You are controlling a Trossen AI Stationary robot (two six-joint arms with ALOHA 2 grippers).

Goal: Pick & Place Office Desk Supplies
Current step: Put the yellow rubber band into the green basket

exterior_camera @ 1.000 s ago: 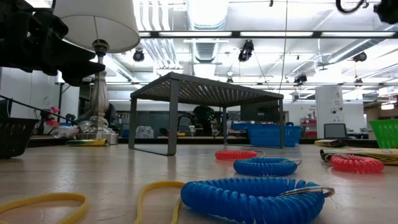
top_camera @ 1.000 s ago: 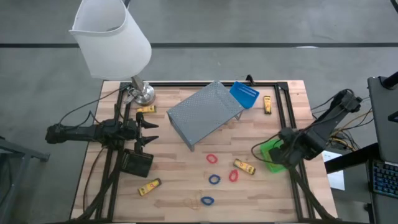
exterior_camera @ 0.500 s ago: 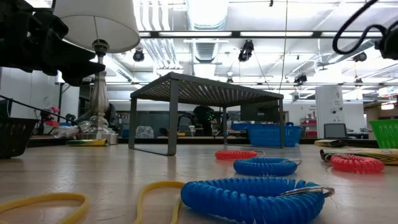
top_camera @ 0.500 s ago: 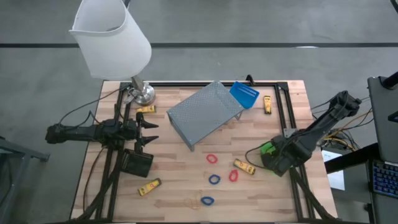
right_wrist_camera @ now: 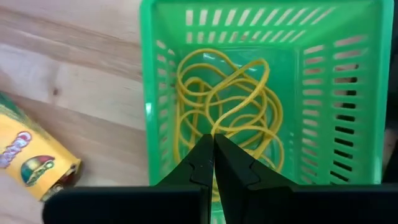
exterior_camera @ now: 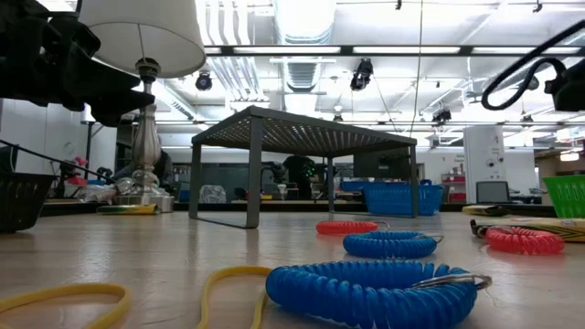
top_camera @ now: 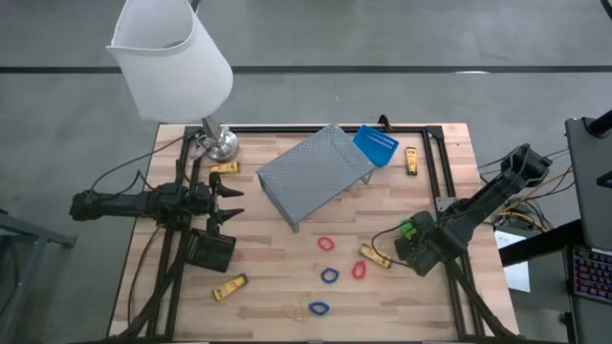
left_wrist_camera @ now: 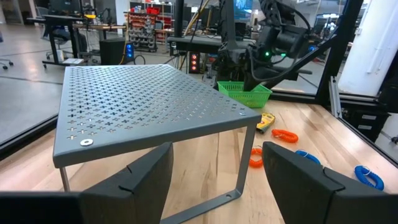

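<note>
My right gripper [top_camera: 417, 250] is shut and hangs over the green bin [top_camera: 409, 229], which holds a tangle of yellow rubber bands [right_wrist_camera: 227, 102]. A yellow oblong piece [top_camera: 375, 256] lies on the table beside that bin. Two red loops [top_camera: 327, 244] [top_camera: 359, 269] and two blue loops [top_camera: 330, 276] [top_camera: 318, 309] lie at mid-table. More yellow pieces lie near the black bin [top_camera: 229, 287], by the lamp base [top_camera: 225, 168] and at the far right [top_camera: 412, 161]. My left gripper [top_camera: 226, 201] waits open at the table's left, above the black bin [top_camera: 210, 250], facing the grey shelf [left_wrist_camera: 149, 106]. My right gripper points down into the green bin [right_wrist_camera: 149, 124] with its shut fingertips [right_wrist_camera: 208, 149] in front of the yellow bands [right_wrist_camera: 217, 121]. Whether the tips touch a band, I cannot tell.
A grey perforated shelf [top_camera: 314, 174] stands at the table's middle, with the blue bin [top_camera: 375, 145] by its far right corner. The white-shaded lamp [top_camera: 172, 57] stands at the far left corner. Yellow bands [exterior_camera: 228, 279] lie near the table's near edge. Bare wood shows at near right.
My right gripper has moved toward the table's left and near edge, now covering more of the green bin and closer to the yellow piece beside it. The left arm and the loose things have stayed still.
</note>
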